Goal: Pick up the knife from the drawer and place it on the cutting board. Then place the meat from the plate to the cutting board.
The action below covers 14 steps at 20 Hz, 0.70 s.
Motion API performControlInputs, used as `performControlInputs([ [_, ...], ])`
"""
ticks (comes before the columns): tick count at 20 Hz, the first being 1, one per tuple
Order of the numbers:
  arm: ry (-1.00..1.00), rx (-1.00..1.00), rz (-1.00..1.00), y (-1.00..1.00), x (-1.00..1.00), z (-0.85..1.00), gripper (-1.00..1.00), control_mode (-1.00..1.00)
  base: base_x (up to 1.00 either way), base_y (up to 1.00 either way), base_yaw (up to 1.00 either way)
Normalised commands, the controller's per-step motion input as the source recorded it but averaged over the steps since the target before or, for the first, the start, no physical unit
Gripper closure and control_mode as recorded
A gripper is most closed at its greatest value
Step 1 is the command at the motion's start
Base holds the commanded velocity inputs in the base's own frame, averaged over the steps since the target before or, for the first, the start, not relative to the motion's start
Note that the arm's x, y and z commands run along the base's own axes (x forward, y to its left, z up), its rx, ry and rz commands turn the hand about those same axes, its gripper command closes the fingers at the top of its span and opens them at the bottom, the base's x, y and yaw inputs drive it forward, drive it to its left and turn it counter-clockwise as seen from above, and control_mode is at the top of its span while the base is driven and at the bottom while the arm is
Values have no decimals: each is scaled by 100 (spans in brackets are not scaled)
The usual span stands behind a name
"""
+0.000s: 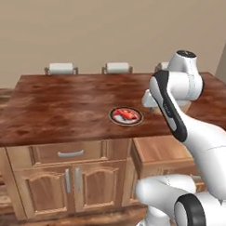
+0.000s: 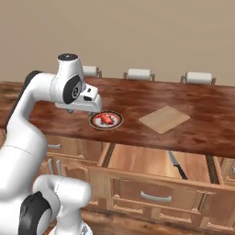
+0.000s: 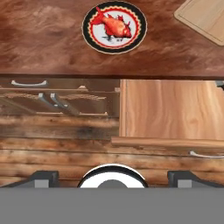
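Knife lay inside the open drawer, right of centre in the right base view, blade toward the bench, handle toward the drawer front. The gripper, jaws wide apart and empty, hung well to its left, above the plate.

A home kitchen, rendered rather than real. Dark reddish wooden table across the middle, built as an island over light-brown cabinet doors with silver handles. Wide drawer pulled open beneath the top, a knife lying inside. Up on the wood, a plate carrying raw meat, and a pale cutting board off to one side. White-backed chairs lined up along the far edge. Plain beige wall behind, plank floor below.
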Motion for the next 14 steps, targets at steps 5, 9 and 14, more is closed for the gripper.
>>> performControlInputs([
  [5,0,0,0,0,0,0,-100,100,46,65,1],
  [9,0,0,0,0,0,0,-100,100,53,59,0],
  [14,0,0,0,0,0,0,-100,100,53,43,0],
])
